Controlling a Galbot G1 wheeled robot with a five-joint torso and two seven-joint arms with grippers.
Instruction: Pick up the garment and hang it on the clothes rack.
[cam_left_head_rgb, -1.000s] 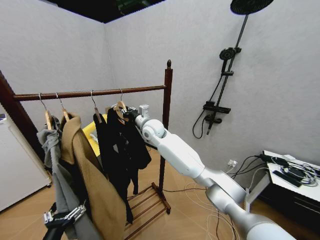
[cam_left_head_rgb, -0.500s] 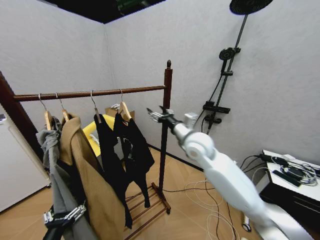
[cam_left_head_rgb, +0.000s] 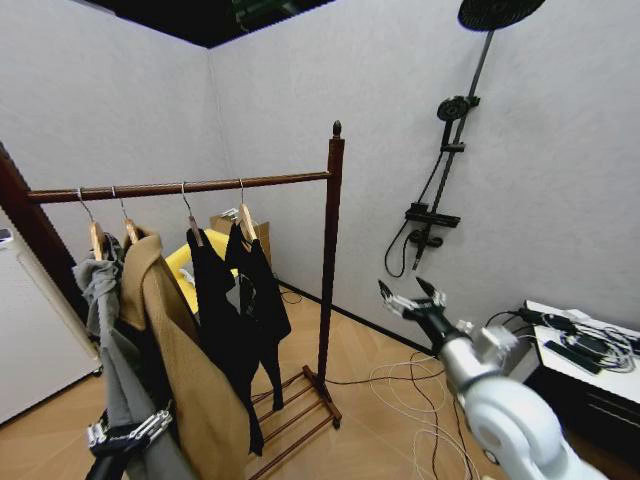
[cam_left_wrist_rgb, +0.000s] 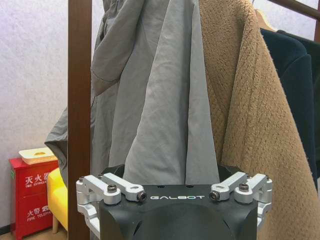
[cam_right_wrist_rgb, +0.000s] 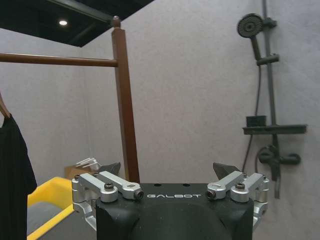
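The garment (cam_left_head_rgb: 252, 292), a black T-shirt with a white chest graphic on a light wooden hanger, hangs from the rail of the clothes rack (cam_left_head_rgb: 331, 250), the one nearest the right post. My right gripper (cam_left_head_rgb: 412, 297) is open and holds nothing, low and well to the right of the rack. In the right wrist view the right gripper (cam_right_wrist_rgb: 169, 169) has its jaws spread wide, facing the rack post (cam_right_wrist_rgb: 125, 100). My left gripper (cam_left_head_rgb: 125, 432) sits low at the left, in front of the hanging clothes. In the left wrist view the left gripper (cam_left_wrist_rgb: 172, 172) is open and close to a grey garment.
A grey garment (cam_left_head_rgb: 108, 320), a tan coat (cam_left_head_rgb: 190, 380) and a plain black long garment (cam_left_head_rgb: 215, 320) also hang on the rail. A black shower pole (cam_left_head_rgb: 455, 150) is on the right wall. Cables (cam_left_head_rgb: 400, 385) lie on the floor; a table (cam_left_head_rgb: 580, 350) stands at the right.
My right gripper has let go of the hanger and drawn back from the rail, down and to the right. The garment stays hanging on the rail.
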